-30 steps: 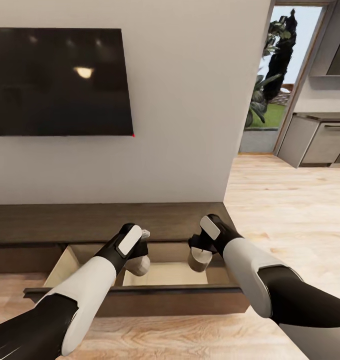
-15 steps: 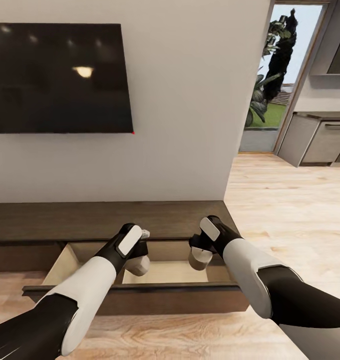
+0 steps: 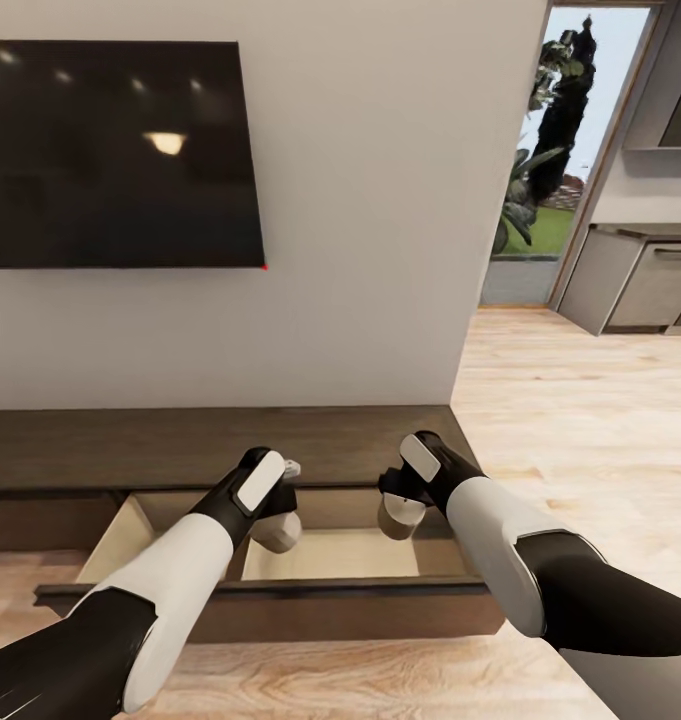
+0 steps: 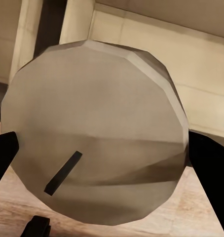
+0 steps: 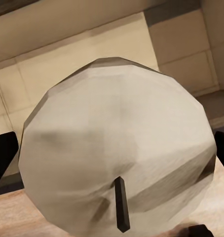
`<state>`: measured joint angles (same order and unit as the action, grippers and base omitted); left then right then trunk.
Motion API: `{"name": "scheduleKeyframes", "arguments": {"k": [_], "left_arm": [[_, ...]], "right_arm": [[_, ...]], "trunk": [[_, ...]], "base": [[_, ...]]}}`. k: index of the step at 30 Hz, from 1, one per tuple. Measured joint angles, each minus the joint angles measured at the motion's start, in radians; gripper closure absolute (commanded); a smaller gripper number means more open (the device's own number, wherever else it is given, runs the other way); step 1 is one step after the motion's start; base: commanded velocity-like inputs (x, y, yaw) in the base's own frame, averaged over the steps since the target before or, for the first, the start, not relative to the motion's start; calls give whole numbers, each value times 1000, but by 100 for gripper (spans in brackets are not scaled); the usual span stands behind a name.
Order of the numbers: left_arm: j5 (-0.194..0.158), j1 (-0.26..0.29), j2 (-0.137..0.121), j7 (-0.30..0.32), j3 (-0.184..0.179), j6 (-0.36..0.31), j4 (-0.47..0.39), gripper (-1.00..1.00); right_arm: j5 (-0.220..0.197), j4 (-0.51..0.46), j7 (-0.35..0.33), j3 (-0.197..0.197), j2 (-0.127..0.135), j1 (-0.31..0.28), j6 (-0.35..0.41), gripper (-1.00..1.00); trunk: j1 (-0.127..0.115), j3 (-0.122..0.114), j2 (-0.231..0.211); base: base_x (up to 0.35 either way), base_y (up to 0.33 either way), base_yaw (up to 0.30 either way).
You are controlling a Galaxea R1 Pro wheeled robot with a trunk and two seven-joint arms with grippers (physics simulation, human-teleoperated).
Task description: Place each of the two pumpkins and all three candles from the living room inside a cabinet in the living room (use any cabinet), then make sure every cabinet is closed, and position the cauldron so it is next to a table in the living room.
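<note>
Two candles in hand, none stowed so far as visible. Left end effector (image 3: 280, 512) clenched on a grey-beige candle (image 3: 278, 530), right end effector (image 3: 400, 497) clenched on a second candle (image 3: 399, 518), both hanging over the open drawer (image 3: 330, 552) of the low dark cabinet (image 3: 180, 445). Up close, left candle (image 4: 94, 133) and right candle (image 5: 117, 148) pinched between dark fingers, wicks toward the cameras, pale drawer floor below. Drawer interior bare where it shows.

Judged as early going: both candles on the verge of being set down. Still to do: letting go of these two, a third candle, two pumpkins, shutting the drawer, moving the cauldron beside a living-room surface.
</note>
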<state>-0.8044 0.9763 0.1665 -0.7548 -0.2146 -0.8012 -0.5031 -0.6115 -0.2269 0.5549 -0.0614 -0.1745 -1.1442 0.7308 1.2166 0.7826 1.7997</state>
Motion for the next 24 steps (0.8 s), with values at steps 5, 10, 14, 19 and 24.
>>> {"name": "scheduleKeyframes", "arguments": {"k": [5,10,14,19,24], "left_arm": [[0,-1,0,0,0,0,0,100],[0,-3,1,0,0,1,0,100],[0,-4,5,0,0,1,0,100],[1,-4,8,3,0,30,19,100],[1,-4,8,49,0,38,26,100]], "right_arm": [[-1,0,-3,0,0,0,0,100],[-5,0,-87,2,0,0,-4,100],[0,1,-118,-1,0,1,-4,100],[3,2,-127,-6,0,20,-5,100],[2,1,-127,-6,0,23,-5,100]], "trunk": [[19,16,35],[38,31,70],[54,44,98],[61,50,112],[61,50,112]], "base": [[1,0,0],[0,0,0],[0,0,0],[0,0,0],[44,0,0]]}}
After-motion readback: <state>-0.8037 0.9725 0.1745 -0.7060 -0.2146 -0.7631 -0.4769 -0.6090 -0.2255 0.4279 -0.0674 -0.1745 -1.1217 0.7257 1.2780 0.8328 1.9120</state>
